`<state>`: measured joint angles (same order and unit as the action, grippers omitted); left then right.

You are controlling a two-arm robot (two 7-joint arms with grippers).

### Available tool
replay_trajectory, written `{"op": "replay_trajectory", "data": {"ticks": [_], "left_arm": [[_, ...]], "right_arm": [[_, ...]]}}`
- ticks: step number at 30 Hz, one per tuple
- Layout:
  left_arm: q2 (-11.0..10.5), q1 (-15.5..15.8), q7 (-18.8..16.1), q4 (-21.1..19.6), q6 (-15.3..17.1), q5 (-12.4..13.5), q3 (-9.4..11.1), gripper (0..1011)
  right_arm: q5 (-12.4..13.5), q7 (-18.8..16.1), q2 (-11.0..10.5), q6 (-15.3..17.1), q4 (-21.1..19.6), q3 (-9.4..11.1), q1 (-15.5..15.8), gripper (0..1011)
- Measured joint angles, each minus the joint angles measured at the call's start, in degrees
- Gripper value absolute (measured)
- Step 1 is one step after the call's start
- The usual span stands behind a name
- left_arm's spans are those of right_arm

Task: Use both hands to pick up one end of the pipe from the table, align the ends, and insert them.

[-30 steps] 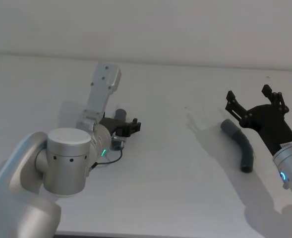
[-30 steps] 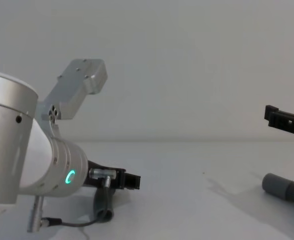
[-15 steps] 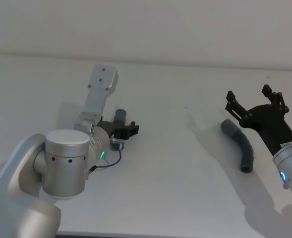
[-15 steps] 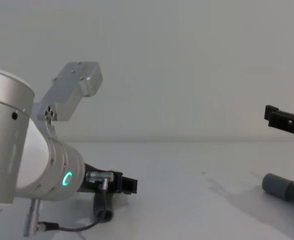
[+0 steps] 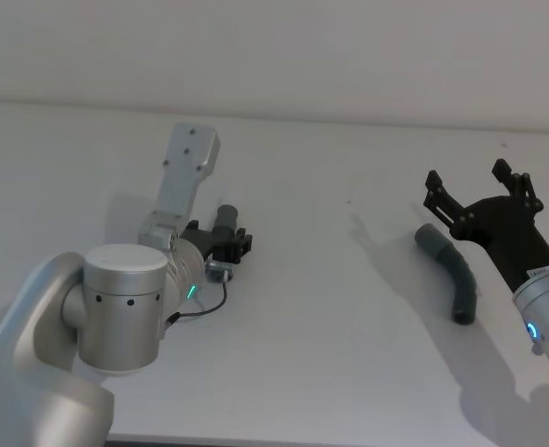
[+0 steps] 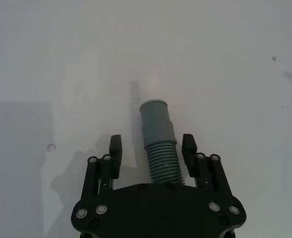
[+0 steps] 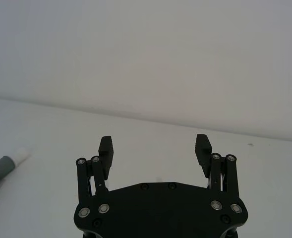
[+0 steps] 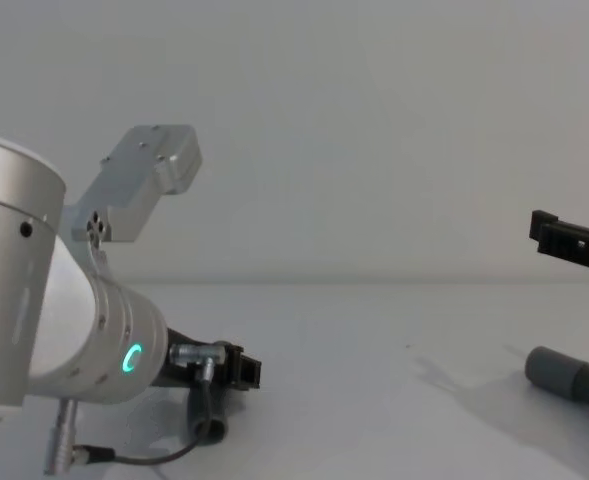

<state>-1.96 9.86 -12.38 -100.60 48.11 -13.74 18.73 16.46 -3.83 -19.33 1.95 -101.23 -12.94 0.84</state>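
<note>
On the white table [image 5: 330, 279] at the left lies a dark ribbed pipe [image 6: 161, 161] whose smooth grey cuff [image 6: 154, 119] carries a white spigot tip [image 6: 148, 89]. My left gripper [image 6: 152, 154] is open and low over it, one finger on each side of the ribbed part, not touching. In the head view this gripper [image 5: 223, 244] has the cuff [image 5: 224, 222] sticking out beyond it. At the right a curved grey pipe piece [image 5: 451, 275] lies flat, its cuff [image 8: 564, 375] pointing left. My right gripper [image 5: 470, 184] hovers open above it, holding nothing.
A thin black cable [image 5: 204, 307] loops from my left gripper back to the same arm. The table's far edge meets a plain wall [image 5: 349, 56]. A wide stretch of bare table separates the two pipe ends.
My left gripper has drawn back a little along the pipe toward my body and sunk lower, so more of the cuff shows beyond the fingers. The right arm has not moved.
</note>
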Motion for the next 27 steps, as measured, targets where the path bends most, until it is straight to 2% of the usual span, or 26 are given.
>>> {"op": "replay_trajectory", "data": {"ticks": [4, 5, 11, 12, 15, 27], "left_arm": [[0.0, 0.0, 0.0, 0.0, 0.1, 0.0, -0.1, 648], [0.1, 0.0, 0.0, -0.1, 0.1, 0.0, -0.1, 590], [0.1, -0.1, -0.1, -0.1, 0.2, 0.0, -0.1, 440], [0.1, -0.1, -0.1, -0.1, 0.2, 0.0, -0.1, 377], [0.1, -0.1, -0.1, -0.1, 0.2, 0.0, -0.1, 342], [0.2, -0.1, -0.1, -0.1, 0.2, 0.0, -0.2, 342]], "right_arm": [[0.0, 0.0, 0.0, 0.0, 0.0, 0.0, 0.0, 1004], [0.0, 0.0, 0.0, 0.0, 0.0, 0.0, 0.0, 1004], [0.0, 0.0, 0.0, 0.0, 0.0, 0.0, 0.0, 1004], [0.0, 0.0, 0.0, 0.0, 0.0, 0.0, 0.0, 1004], [0.0, 0.0, 0.0, 0.0, 0.0, 0.0, 0.0, 1004], [0.0, -0.1, 0.0, 0.1, 0.0, 0.0, 0.0, 1004]]}}
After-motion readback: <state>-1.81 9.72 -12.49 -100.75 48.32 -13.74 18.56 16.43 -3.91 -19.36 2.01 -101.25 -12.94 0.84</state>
